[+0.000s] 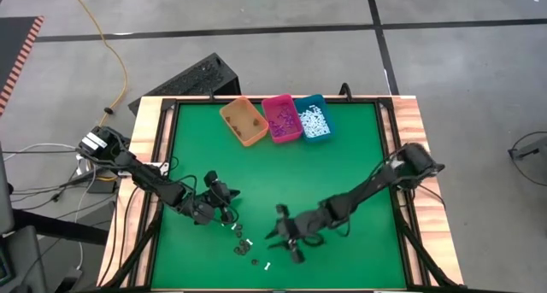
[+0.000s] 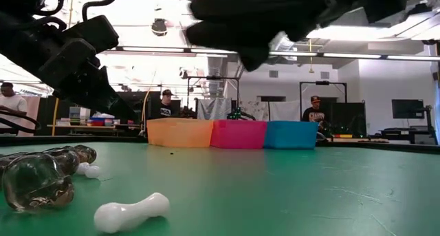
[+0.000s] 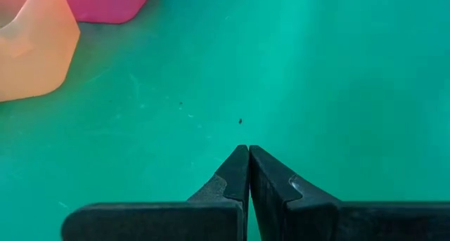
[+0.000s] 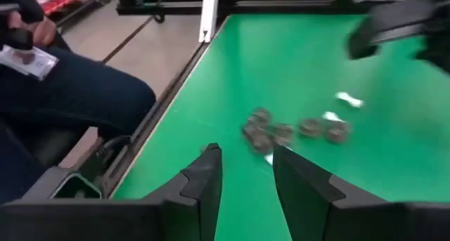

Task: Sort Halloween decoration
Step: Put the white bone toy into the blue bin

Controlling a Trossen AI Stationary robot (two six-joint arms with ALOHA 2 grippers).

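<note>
Hovering over the near middle of the green felt-topped table (image 1: 342,156), the right gripper (image 1: 286,237) has its two dark fingers parted with nothing between them. Just to its left, near the front edge, lies what is left of the Halloween decoration (image 1: 248,246): a small cluster of dark, glassy brown-black plastic bits with a few short white bone-shaped sticks (image 2: 130,212) scattered among and beside them. In the right wrist view the dark bits (image 4: 271,132) sit just ahead of the spread fingers (image 4: 204,178), not touching them.

The left gripper (image 1: 224,193) waits left of centre, its jaws clenched tight on nothing, the fingertips (image 3: 242,164) pressed together above bare green felt.

At the far edge three rectangular plastic bins stand side by side, touching: an orange bin (image 1: 243,122) on the left holding a few dark bits, a pink bin (image 1: 281,118) in the middle holding purple bits, and a teal bin (image 1: 313,118) on the right holding white sticks.

A seated person's dark trouser leg (image 4: 77,93) shows beyond the table's edge in the right wrist view.
</note>
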